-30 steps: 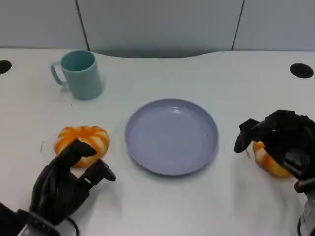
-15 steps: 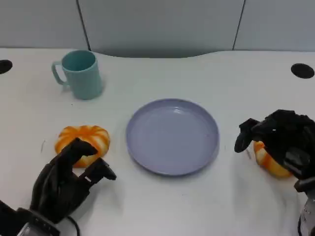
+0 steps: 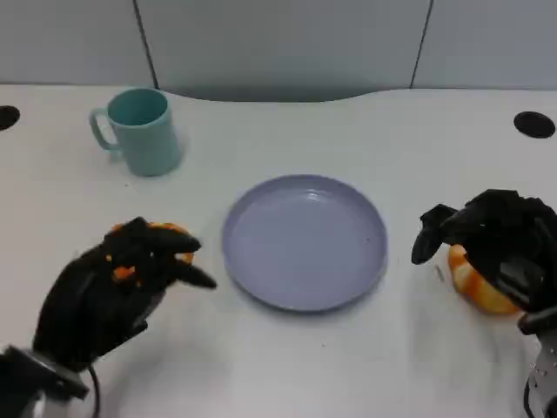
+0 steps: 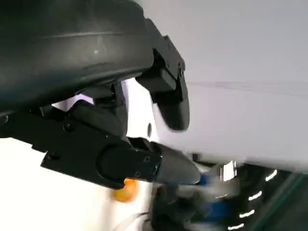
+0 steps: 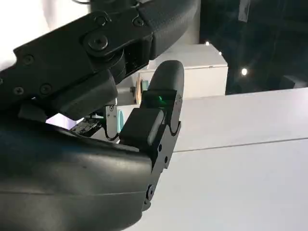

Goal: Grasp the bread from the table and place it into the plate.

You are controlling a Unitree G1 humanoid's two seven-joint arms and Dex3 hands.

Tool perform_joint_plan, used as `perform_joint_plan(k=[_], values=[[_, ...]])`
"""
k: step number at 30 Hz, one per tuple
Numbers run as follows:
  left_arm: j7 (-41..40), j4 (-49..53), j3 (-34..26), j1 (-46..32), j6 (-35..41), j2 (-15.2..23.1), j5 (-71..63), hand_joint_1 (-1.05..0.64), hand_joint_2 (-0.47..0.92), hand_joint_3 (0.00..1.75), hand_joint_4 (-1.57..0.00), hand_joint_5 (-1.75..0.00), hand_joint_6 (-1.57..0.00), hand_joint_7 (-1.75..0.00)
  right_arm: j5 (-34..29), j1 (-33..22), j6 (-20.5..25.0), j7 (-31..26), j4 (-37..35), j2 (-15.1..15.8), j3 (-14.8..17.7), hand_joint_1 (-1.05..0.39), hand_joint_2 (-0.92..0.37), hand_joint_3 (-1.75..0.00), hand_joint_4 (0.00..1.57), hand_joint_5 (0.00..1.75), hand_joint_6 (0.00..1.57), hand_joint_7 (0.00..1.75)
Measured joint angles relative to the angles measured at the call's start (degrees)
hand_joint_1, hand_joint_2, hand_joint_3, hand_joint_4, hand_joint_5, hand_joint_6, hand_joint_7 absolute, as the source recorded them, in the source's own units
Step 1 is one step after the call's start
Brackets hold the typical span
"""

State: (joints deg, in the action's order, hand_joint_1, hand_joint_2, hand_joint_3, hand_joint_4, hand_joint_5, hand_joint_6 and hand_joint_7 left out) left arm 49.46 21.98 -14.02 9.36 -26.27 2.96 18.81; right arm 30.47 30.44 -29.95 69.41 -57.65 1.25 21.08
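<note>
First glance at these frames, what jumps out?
The lavender plate sits bare at the table's centre, between two black hands. The left hand covers an orange bread beside the plate's left edge, and the right hand hangs over a second orange bread to the plate's right. A teal mug stands at the far left.

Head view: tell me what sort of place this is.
Probably a lab or office test bench rather than a kitchen. The white table has round cable holes and grey partition panels behind it, and it carries a teal mug, an empty lavender plate and toy-like orange-and-white bread.
</note>
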Motion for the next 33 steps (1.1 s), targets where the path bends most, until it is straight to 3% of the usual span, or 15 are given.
perform_joint_plan(k=[1, 4, 7, 10, 14, 17, 21, 26, 31, 32, 33], values=[[-0.8, -1.5, 0.4, 0.0, -1.2, 0.9, -0.7, -0.93, 0.9, 0.05, -0.15, -0.77, -0.35, -0.3, -0.2, 0.0, -0.1, -0.1, 0.0, 0.0, 0.0, -0.47, -0.79, 0.0, 0.74, 1.28, 1.09, 0.33], [-5.2, -4.5, 1.1, 0.7, -2.9, 4.8, -7.4, -0.91, 0.89, 0.01, -0.02, -0.68, -0.3, -0.16, -0.2, 0.1, -0.1, -0.4, 0.1, -0.2, 0.0, -0.46, -0.8, 0.0, 0.74, 1.27, 1.08, 0.33], [-12.0, -3.6, 1.0, 5.4, -8.0, 10.3, -15.1, -0.94, 0.91, 0.02, -0.03, -0.54, -0.28, -0.05, -0.2, 0.1, -0.5, -0.2, -0.1, -0.4, 0.2, -0.47, -0.81, 0.0, 0.73, 1.28, 1.08, 0.34], [-21.9, 4.4, 2.8, 11.6, -15.0, 14.1, -25.9, -0.93, 0.88, 0.01, -0.01, -0.46, -0.25, -0.01, -0.4, 0.3, -0.8, -0.1, 0.0, -0.4, 0.0, -0.46, -0.8, 0.0, 0.72, 1.29, 1.07, 0.35], [-32.2, 15.9, 8.4, 17.2, -16.6, 18.2, -38.0, -0.93, 0.86, 0.0, -0.01, -0.42, -0.24, -0.01, -0.3, 0.4, -0.1, 0.0, 0.5, -0.3, -0.1, -0.46, -0.8, 0.0, 0.72, 1.3, 1.07, 0.36], [-39.3, 23.7, 13.1, 21.4, -16.1, 19.5, -44.0, -0.91, 0.77, 0.0, -0.01, -0.34, -0.21, -0.01, -0.2, 0.3, 0.2, 0.0, 0.6, -0.3, 0.0, -0.45, -0.8, 0.0, 0.72, 1.29, 1.06, 0.36], [-49.0, 39.6, 22.2, 28.3, -9.4, 20.0, -53.5, -0.91, 0.76, 0.0, -0.06, -0.36, -0.22, -0.02, -0.2, 0.4, 0.7, 0.3, 1.0, -0.8, -0.1, -0.47, -0.8, 0.0, 0.73, 1.28, 1.07, 0.36], [-51.8, 49.8, 26.8, 31.8, -3.2, 17.1, -54.3, -0.82, 0.72, 0.0, -0.26, -0.42, -0.3, -0.04, 0.2, -0.2, 0.7, 0.6, 2.6, -1.2, 0.1, -0.46, -0.85, -0.01, 0.68, 1.35, 1.02, 0.31], [-53.1, 52.9, 30.1, 33.4, 1.0, 14.8, -54.8, -0.71, 0.72, 0.0, -0.32, -0.42, -0.3, -0.03, 0.8, -0.2, -1.3, 1.7, 2.7, -3.1, 0.3, -0.48, -0.87, -0.01, 0.63, 1.48, 1.03, 0.29], [-53.1, 53.2, 30.8, 33.7, 1.9, 14.7, -54.9, -0.6, 0.71, 0.0, -0.39, -0.44, -0.34, -0.03, 0.7, -0.2, -1.4, 1.7, 2.7, -3.1, 0.3, -0.48, -0.87, 0.0, 0.62, 1.48, 1.03, 0.29], [-53.2, 53.5, 31.2, 33.9, 2.7, 14.6, -54.9, -0.35, 0.7, 0.0, -0.58, -0.41, -0.49, -0.05, 0.7, -0.2, -1.5, 1.7, 2.8, -3.1, 0.3, -0.48, -0.88, 0.0, 0.61, 1.51, 1.02, 0.3]])
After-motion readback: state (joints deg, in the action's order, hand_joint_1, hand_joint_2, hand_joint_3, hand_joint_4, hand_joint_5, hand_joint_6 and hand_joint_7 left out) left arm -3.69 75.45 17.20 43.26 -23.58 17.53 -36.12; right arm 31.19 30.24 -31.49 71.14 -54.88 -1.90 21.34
